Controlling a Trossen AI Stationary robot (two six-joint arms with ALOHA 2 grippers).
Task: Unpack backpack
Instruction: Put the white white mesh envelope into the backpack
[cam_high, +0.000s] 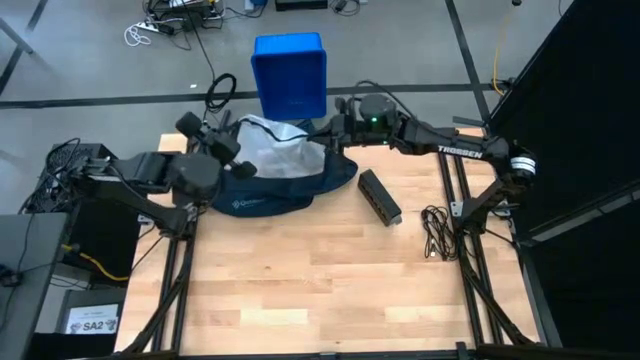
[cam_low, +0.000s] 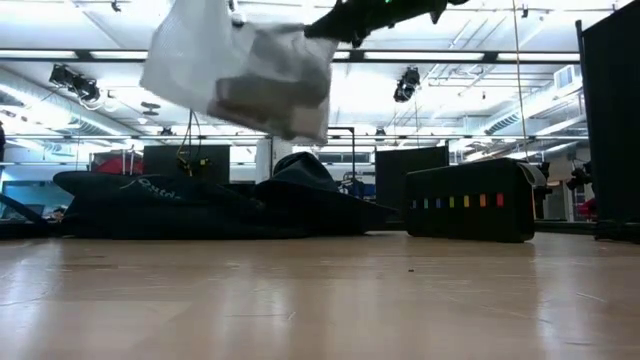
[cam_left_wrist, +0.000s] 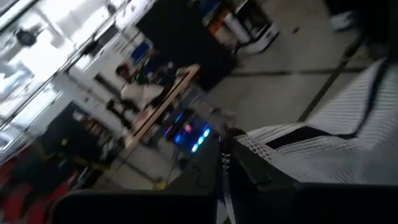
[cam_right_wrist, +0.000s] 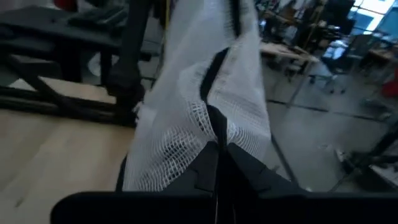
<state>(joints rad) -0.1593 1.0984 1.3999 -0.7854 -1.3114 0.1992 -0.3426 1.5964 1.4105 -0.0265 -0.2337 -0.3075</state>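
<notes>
The left gripper (cam_high: 228, 150) is located at the far left part of the bench (cam_high: 300, 290), raised above the backpack (cam_high: 270, 192). Its fingers (cam_left_wrist: 249, 168) are clenched on one edge of a white mesh bag (cam_high: 272, 148). The mesh bag is held clear of the bench, stretched between both grippers; in the low view it hangs high above the surface with a pale object visible inside it.

The backpack, dark navy with a small white logo, lies flattened on the far half of the bench, directly below the mesh bag. It extends from beside the left arm towards the bench centre.

A bright blue bin (cam_high: 290, 75) stands on the floor just beyond the far edge of the bench, behind the mesh bag.

The right gripper (cam_high: 335, 130) is positioned above the right end of the backpack. Its fingers (cam_right_wrist: 211, 168) are clenched on the opposite edge of the mesh bag.

A black rectangular case (cam_high: 379, 196) lies on the bench to the right of the backpack, apart from it. A coiled black cable (cam_high: 436, 230) lies near the right edge of the bench.
</notes>
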